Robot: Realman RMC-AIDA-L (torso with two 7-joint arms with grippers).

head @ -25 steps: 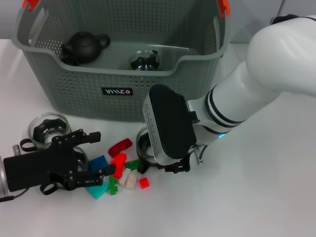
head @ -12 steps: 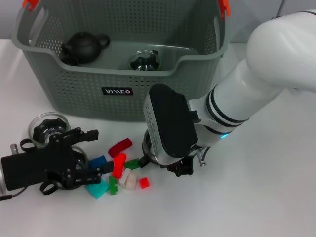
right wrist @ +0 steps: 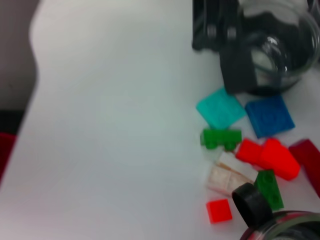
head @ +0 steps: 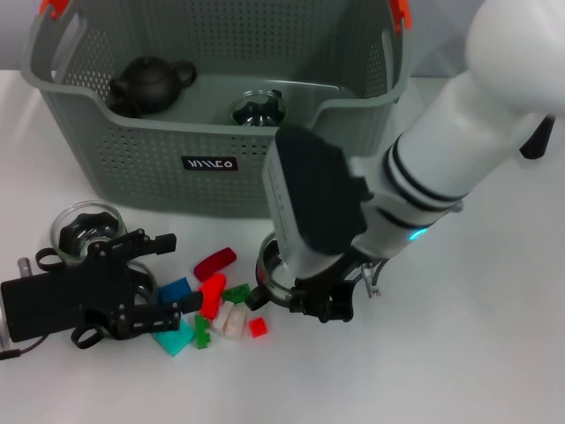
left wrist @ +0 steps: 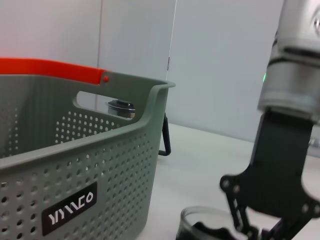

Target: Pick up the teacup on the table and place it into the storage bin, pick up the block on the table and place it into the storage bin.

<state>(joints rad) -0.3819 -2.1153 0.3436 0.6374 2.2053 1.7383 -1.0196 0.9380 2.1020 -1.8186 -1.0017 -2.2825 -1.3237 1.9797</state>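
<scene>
The grey-green storage bin (head: 132, 150) stands at the back, also close by in the left wrist view (left wrist: 75, 165). In front of it my right gripper (head: 284, 297) is shut on the rim of a glass teacup (head: 267, 265), one black fingertip (right wrist: 252, 202) outside the glass (right wrist: 287, 225). Loose blocks lie just left of it: a red-orange block (head: 212, 296), a dark red one (head: 214, 261), a green one (head: 236, 293), a white one (head: 231, 320) and a small red one (head: 258, 328). My left gripper (head: 169, 274) lies low at the front left, open and empty above the table.
Inside the bin sit a black teapot (head: 150, 84) and a glass cup (head: 256, 108). Another glass cup (head: 84, 225) stands left of the bin's front, and one more shows under the left gripper (head: 141, 276). A teal block (head: 174, 338) lies nearest the front.
The right arm has swung to the right and risen a little, and the teacup in its fingers has shifted slightly with it. The left gripper has hardly moved.
</scene>
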